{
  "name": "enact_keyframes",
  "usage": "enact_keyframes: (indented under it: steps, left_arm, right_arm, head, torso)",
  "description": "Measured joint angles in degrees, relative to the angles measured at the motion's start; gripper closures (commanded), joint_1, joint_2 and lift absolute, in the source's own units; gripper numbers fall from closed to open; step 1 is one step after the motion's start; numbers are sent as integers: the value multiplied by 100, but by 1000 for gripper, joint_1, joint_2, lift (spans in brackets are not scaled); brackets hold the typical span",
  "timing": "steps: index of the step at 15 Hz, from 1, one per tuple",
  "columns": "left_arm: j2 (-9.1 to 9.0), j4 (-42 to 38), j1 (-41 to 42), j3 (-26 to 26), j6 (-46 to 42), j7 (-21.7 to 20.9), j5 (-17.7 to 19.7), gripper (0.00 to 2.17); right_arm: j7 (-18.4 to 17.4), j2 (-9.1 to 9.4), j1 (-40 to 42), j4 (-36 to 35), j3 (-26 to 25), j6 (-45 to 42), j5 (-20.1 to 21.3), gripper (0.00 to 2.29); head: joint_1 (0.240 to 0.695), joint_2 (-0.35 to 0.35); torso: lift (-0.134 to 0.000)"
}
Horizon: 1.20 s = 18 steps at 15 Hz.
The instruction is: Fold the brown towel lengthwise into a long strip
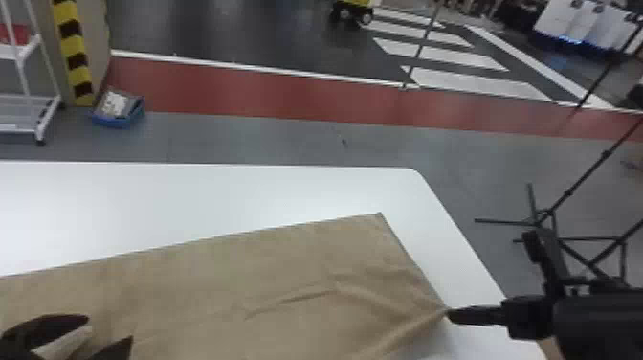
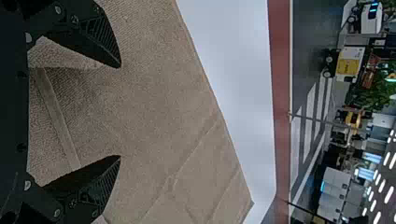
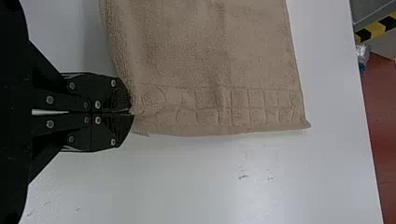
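The brown towel (image 1: 229, 277) lies across the white table, with creases running toward its right end. At that end my right gripper (image 1: 448, 313) is shut on the towel's near corner. In the right wrist view the right gripper (image 3: 131, 112) pinches the towel (image 3: 233, 56) beside its patterned end band. My left gripper (image 1: 112, 335) is over the towel at the lower left of the head view. In the left wrist view the left gripper (image 2: 120, 112) stands open, its fingers spread above the towel (image 2: 159, 93), with a raised fold and a seam between them.
The white table (image 1: 191, 191) extends beyond the towel's far edge, its rounded corner at the right. Past it, on the floor, stand a black tripod (image 1: 550, 215) at the right and a blue bin (image 1: 117, 112) beside a white rack (image 1: 28, 105) at the left.
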Motion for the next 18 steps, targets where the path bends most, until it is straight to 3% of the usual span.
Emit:
enact_keyframes:
  steps: [2, 4, 6, 8, 14, 16, 18]
  left_arm:
    - [10, 194, -79, -165, 22, 261, -447, 529]
    - [32, 277, -83, -202, 24, 395, -706, 876]
    - [51, 248, -31, -101, 24, 397, -746, 1187]
    - [52, 61, 79, 97, 24, 394, -673, 1237]
    - [18, -715, 705, 1061, -65, 413, 220, 1237]
    - [-6, -765, 890, 1460, -65, 397, 694, 1237]
    - [-16, -707, 940, 1705, -69, 409, 891, 1237]
  right_arm:
    - [0, 0, 3, 0, -13, -47, -10, 2037]
    - [0, -1, 3, 2, -27, -76, -16, 2037]
    - [0, -1, 3, 9, -30, -95, -17, 2040]
    - [0, -1, 3, 12, -39, -98, -17, 2037]
    - [0, 15, 143, 8, -228, -145, -121, 2037]
    - [0, 90, 252, -10, -378, -214, -167, 2037]
    - [0, 154, 299, -39, -518, -220, -366, 2040]
  head:
    - [695, -350]
    - [695, -350]
    - [695, -350]
    - [695, -350]
    - [695, -335]
    - [695, -329]
    - [695, -307]
  torso:
    - [-115]
    - [-115]
    - [-115]
    - [-115]
    - [-115]
    - [-115]
    - [-115]
